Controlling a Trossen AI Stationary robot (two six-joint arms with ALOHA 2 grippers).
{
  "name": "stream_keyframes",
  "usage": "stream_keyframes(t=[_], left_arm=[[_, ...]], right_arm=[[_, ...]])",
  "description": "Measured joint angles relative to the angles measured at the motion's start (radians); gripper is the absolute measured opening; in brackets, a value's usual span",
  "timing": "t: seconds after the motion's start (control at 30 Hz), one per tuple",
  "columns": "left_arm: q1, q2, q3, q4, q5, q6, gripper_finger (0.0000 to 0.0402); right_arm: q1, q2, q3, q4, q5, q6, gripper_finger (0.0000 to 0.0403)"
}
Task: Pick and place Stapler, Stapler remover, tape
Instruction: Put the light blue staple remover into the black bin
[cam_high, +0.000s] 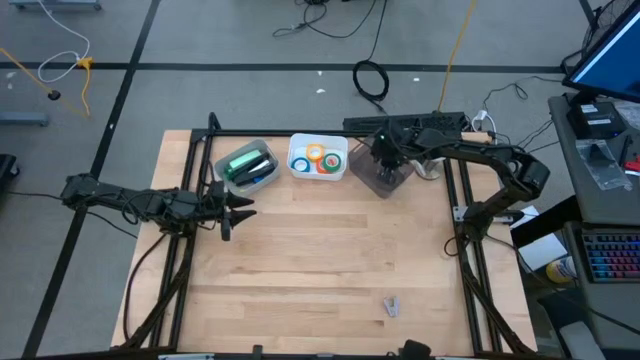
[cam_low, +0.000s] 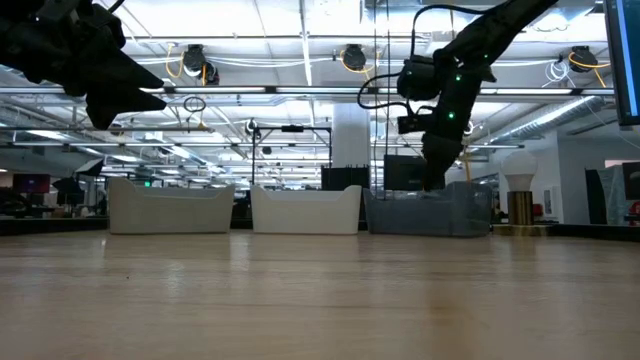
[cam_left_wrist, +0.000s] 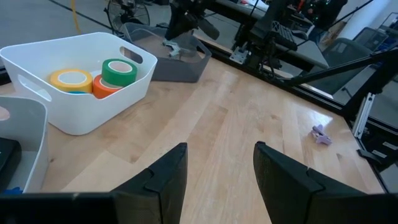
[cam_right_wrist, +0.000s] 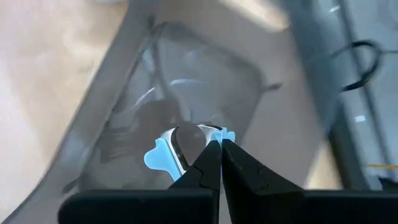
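Observation:
My right gripper (cam_right_wrist: 219, 148) hangs over the grey bin (cam_high: 388, 180) at the table's far right and is shut on a light-blue staple remover (cam_right_wrist: 163, 155). A second, purple staple remover (cam_high: 391, 305) lies flat on the table near its front edge. Yellow, green and orange tape rolls (cam_left_wrist: 119, 71) lie in the middle white bin (cam_high: 318, 160). Green and blue staplers (cam_high: 248, 165) lie in the left white bin. My left gripper (cam_high: 236, 210) hovers open at the table's left, with nothing between its fingers (cam_left_wrist: 163, 177). My right gripper pinches the staple remover between its two fingertips, at one of the blue wings. The fingers slant down from above into the grey bin's mouth. The other blue wing (cam_right_wrist: 155, 158) sticks out sideways; whether the remover touches the bin's floor, I cannot tell.
The three bins stand in a row along the far edge (cam_low: 305, 210). Black frame rails run along the table's left and right sides (cam_high: 465, 215). Bare wood spreads across the middle and the near half.

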Motion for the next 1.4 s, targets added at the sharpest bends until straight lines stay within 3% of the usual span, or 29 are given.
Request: stream_keyframes(t=[0.2, 0.5, 1.1, 1.4], left_arm=[[0.000, 0.000, 0.000, 0.002, 0.000, 0.000, 0.0182], [0.000, 0.000, 0.000, 0.004, 0.000, -0.003, 0.0182], [0.000, 0.000, 0.000, 0.019, 0.000, -0.007, 0.0182], [0.000, 0.000, 0.000, 0.018, 0.000, -0.007, 0.0182]], right_arm=[[0.000, 0.000, 0.000, 0.124, 0.033, -0.028, 0.0000], [-0.002, 0.075, 0.000, 0.207, -0.017, -0.101, 0.0000], [-0.028, 0.143, 0.003, 0.214, -0.072, -0.145, 0.0001], [-0.028, 0.146, 0.003, 0.212, -0.072, -0.163, 0.0046]])
